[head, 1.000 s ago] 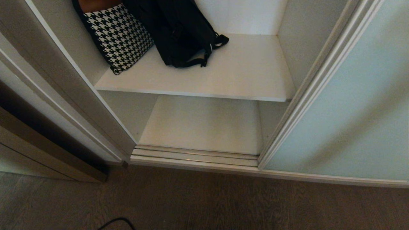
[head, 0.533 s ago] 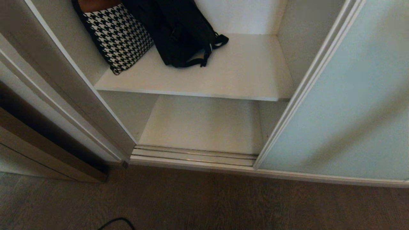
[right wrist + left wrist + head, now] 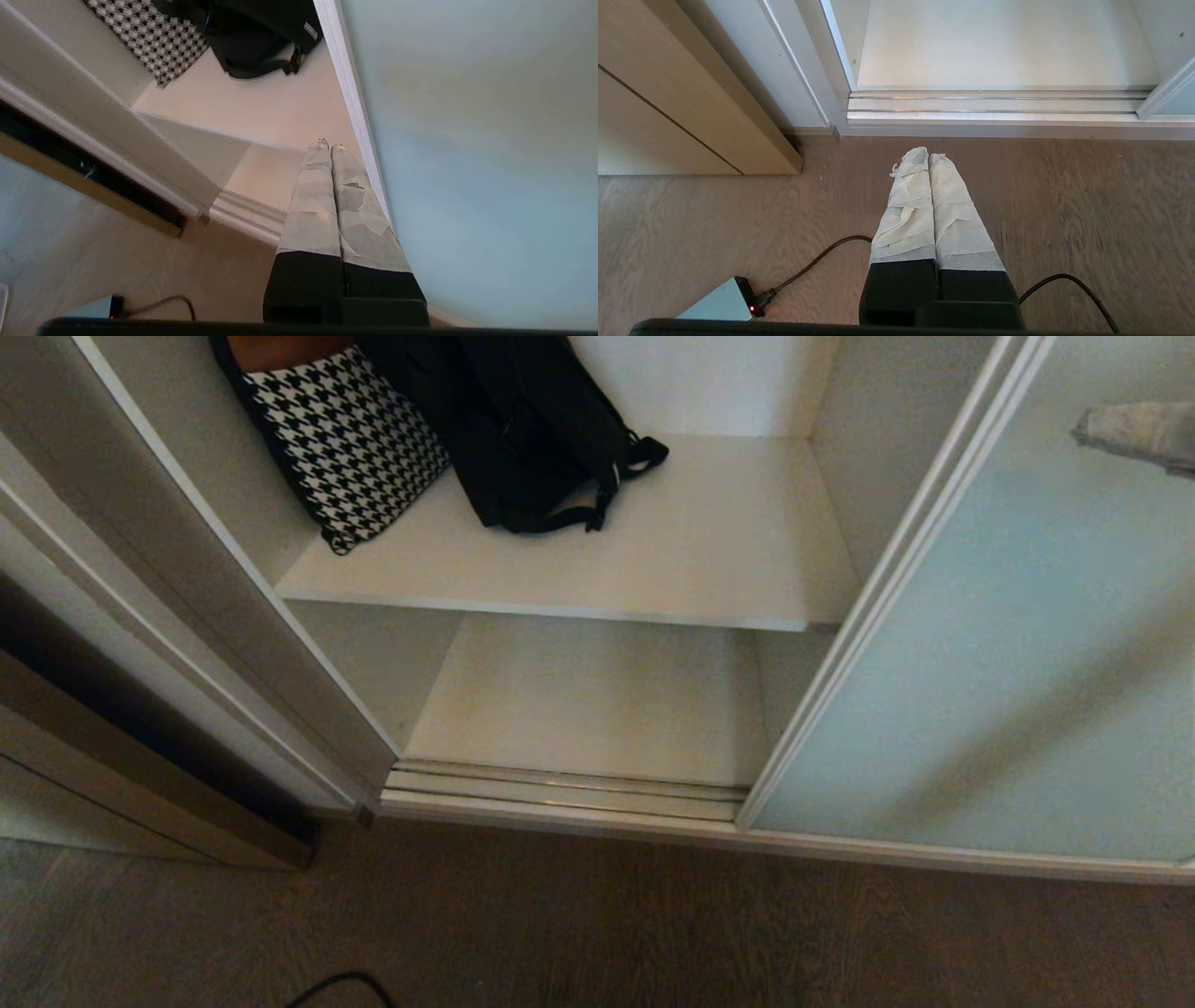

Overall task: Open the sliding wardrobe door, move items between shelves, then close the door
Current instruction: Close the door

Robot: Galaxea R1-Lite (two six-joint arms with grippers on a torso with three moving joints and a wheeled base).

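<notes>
The sliding wardrobe door [image 3: 1008, 663], mint-green frosted glass in a cream frame, covers the right side; the left bay stands uncovered. A floppy black bag [image 3: 527, 429] lies at the back of the upper shelf [image 3: 709, 560], beside a houndstooth bag [image 3: 345, 439]. The lower shelf [image 3: 597, 700] is bare. My right gripper [image 3: 1081, 427] shows at the top right, in front of the glass. In the right wrist view this gripper [image 3: 330, 145] is shut and empty, close beside the door's frame edge [image 3: 355, 116]. My left gripper [image 3: 928, 156] hangs shut over the floor, before the track.
A metal sliding track [image 3: 569, 793] runs along the wardrobe's base. Brown wood-grain floor [image 3: 653, 933] lies in front, with a black cable [image 3: 822, 254] and a small box with a red light [image 3: 721, 303]. A wooden panel [image 3: 140, 775] stands at the left.
The door's leading edge has slid a little to the left. My right gripper's tip has come into the head view at the top right. The bags have not moved.
</notes>
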